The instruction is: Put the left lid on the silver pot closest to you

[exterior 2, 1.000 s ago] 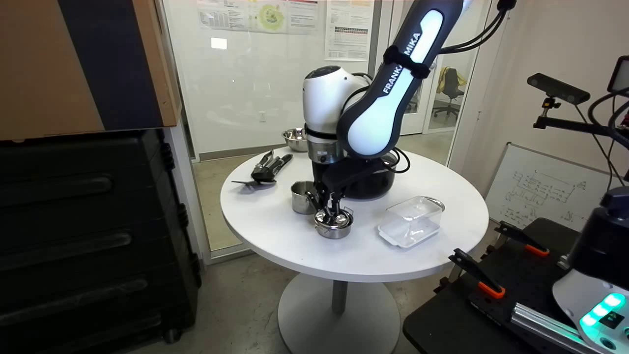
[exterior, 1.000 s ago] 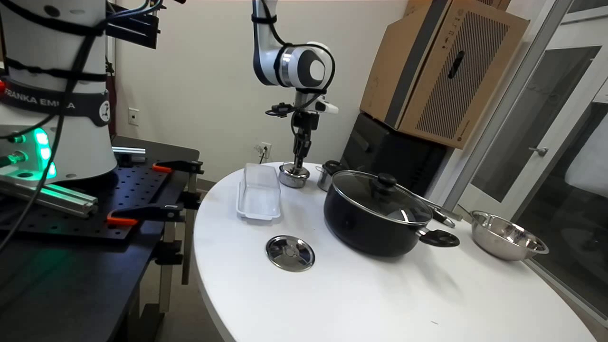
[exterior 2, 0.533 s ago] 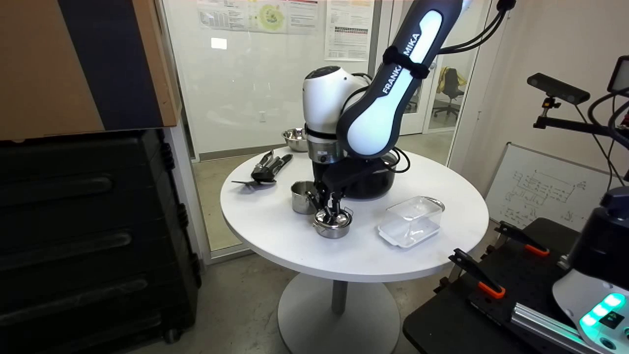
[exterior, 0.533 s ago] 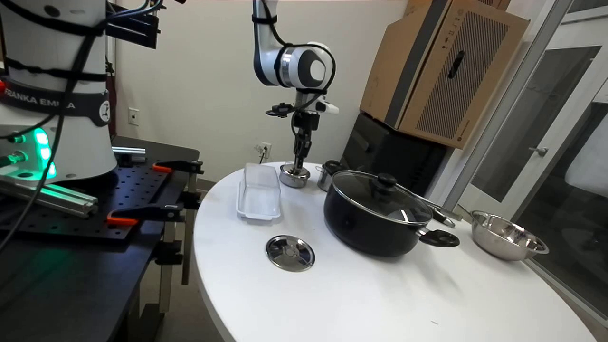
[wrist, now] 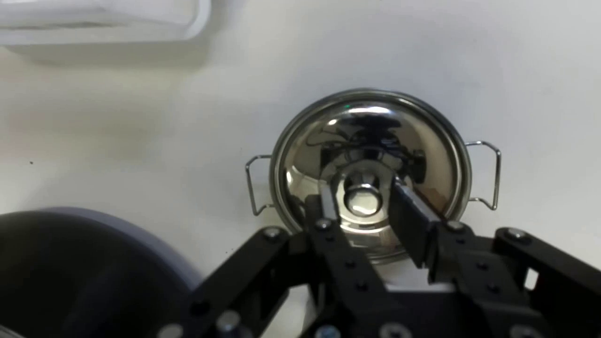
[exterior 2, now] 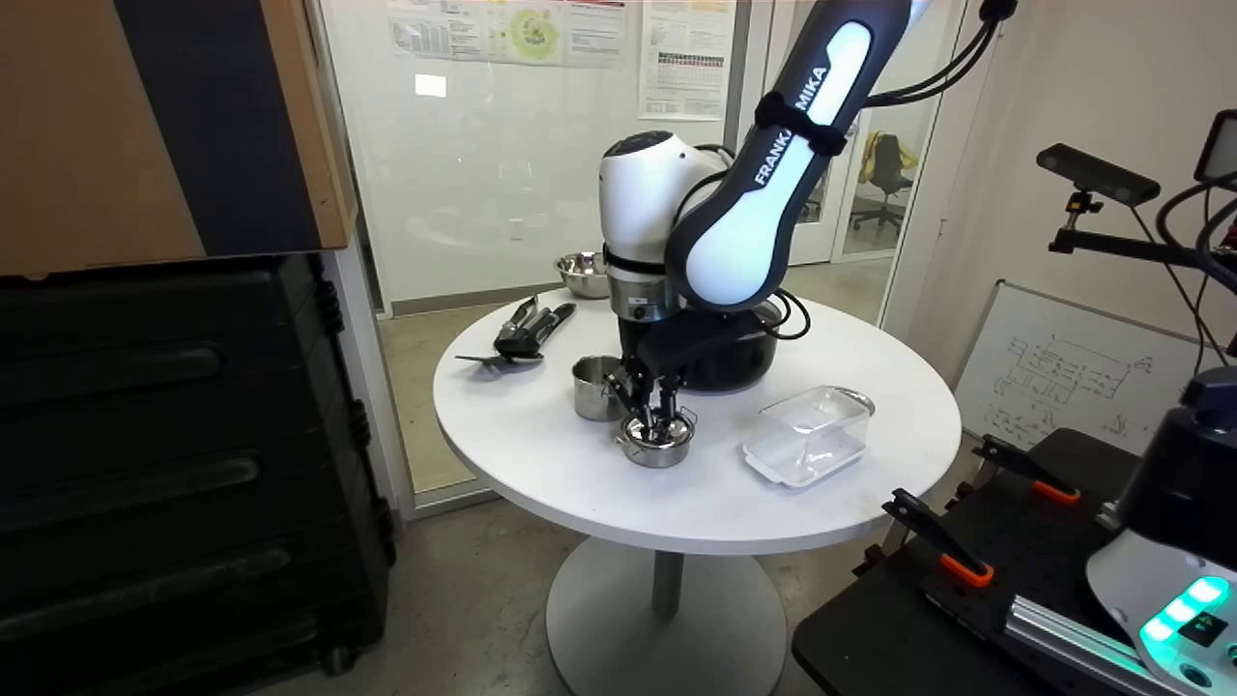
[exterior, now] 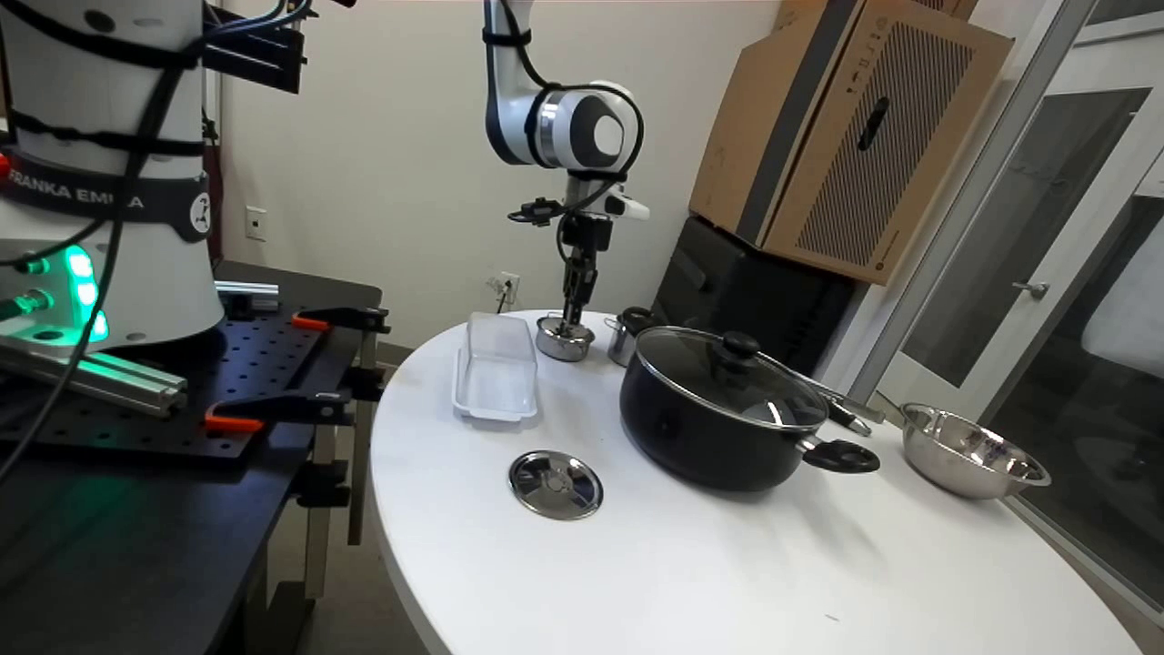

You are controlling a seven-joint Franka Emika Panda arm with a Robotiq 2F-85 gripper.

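A small shiny silver lid [wrist: 422,141] sits on the small silver pot [exterior 2: 655,454] with wire handles; it looks level in the wrist view. The pot also shows in an exterior view [exterior: 564,347]. My gripper [wrist: 362,184] points down over the lid, its fingers on either side of the round knob [wrist: 363,201]. Gaps show between the knob and both fingers. The gripper also shows in both exterior views [exterior: 573,314] [exterior 2: 656,425]. Another small silver lid [exterior: 556,485] lies flat on the white table, apart from the gripper.
A black pot [exterior: 709,446] with a glass lid stands near the small pot. A silver cup [exterior 2: 596,391] is close beside the gripper. A clear plastic box [exterior 2: 807,440], a steel bowl [exterior: 973,455] and utensils [exterior 2: 527,333] are also on the table.
My fingers look a little farther apart around the knob. The arm and the small pot have shifted only very slightly. Other things have not moved.
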